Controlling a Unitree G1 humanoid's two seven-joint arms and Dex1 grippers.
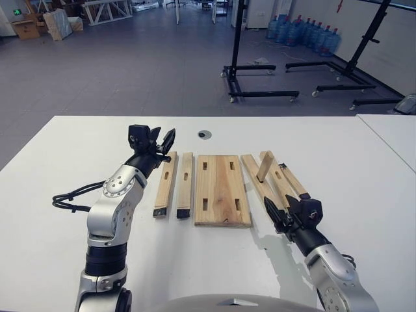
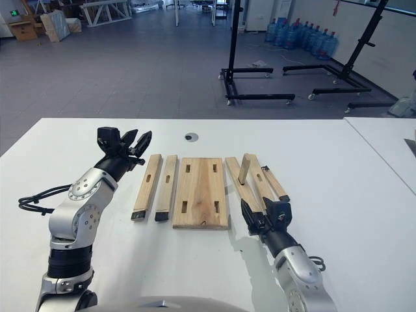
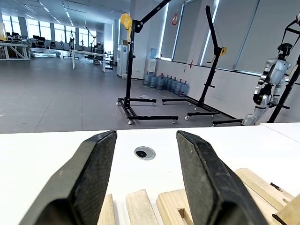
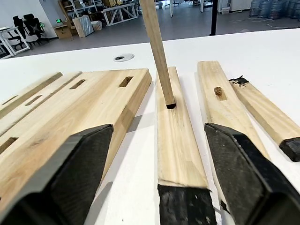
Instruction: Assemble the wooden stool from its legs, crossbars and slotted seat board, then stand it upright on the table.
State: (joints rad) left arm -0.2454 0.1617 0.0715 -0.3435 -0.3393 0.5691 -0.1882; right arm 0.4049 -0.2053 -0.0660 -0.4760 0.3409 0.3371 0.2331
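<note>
Starting from the counter [image 1: 65, 149]: treat it as the brace, and slide parts across it rather than lifting them high. Leave the board [image 1: 223, 190] flat at the middle until needed. Reading the step in hand as a grasp on the pegged leg [image 4: 178, 140], just right of the board. Close squarely across its width near the dark-tipped end, low enough for a firm hold, and lift level so as not to shake the crossbar [image 4: 157, 51] out of its slot. Keep clear of the second right leg [image 4: 225, 108] and the thin bar [image 4: 267, 117] lying alongside. Right hand [image 1: 279, 207] released, fingers straddling that leg's near end, apparently without touching. Left hand [image 1: 162, 138] released too, hovering over the far ends of the left legs [image 1: 166, 183], grasping nothing. As for looks: board pale, rectangular, with four slots cut through; legs long, slotted, tipped in black at the near end; crossbar a slim stick, standing tilted from a dark hole in its leg.
</note>
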